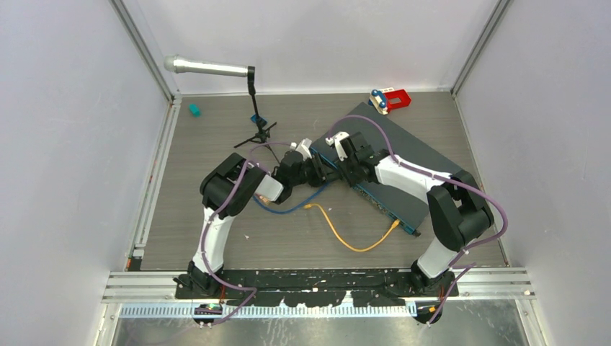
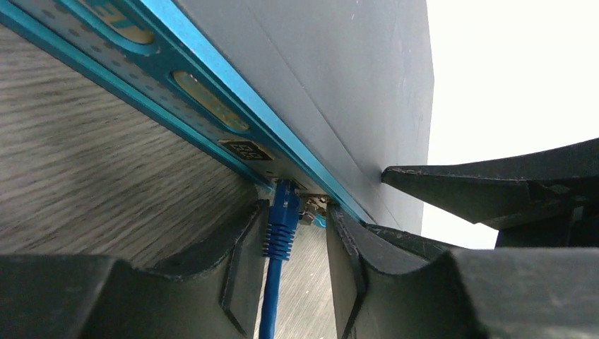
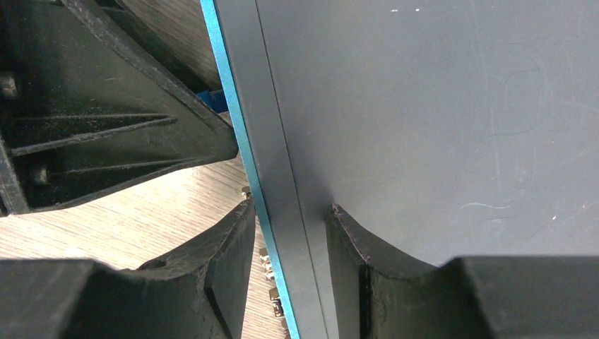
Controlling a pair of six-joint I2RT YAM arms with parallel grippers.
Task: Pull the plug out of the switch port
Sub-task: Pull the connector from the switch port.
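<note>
Blue plug [image 2: 283, 212] sits in a switch [image 2: 339, 92] port. Left pincer [image 2: 297, 207] brackets it, part-open, unclamped. Right pincer [image 3: 288, 206], part-open, straddles the switch's front edge.

our right gripper [image 3: 289, 212] has its jaws apart, straddling the thin blue edge [image 3: 236, 134] of the switch [image 3: 438, 127] — one finger [image 3: 219, 261] over the wood-grain table [image 3: 127, 226], the other finger [image 3: 367, 268] over the dark grey top. upper left we see another black ribbed finger [image 3: 120, 134] just beside the edge, with a bit of blue plug [image 3: 213, 100] peeking from behind it — small metal ports [image 3: 267, 258] show lower down.
</note>
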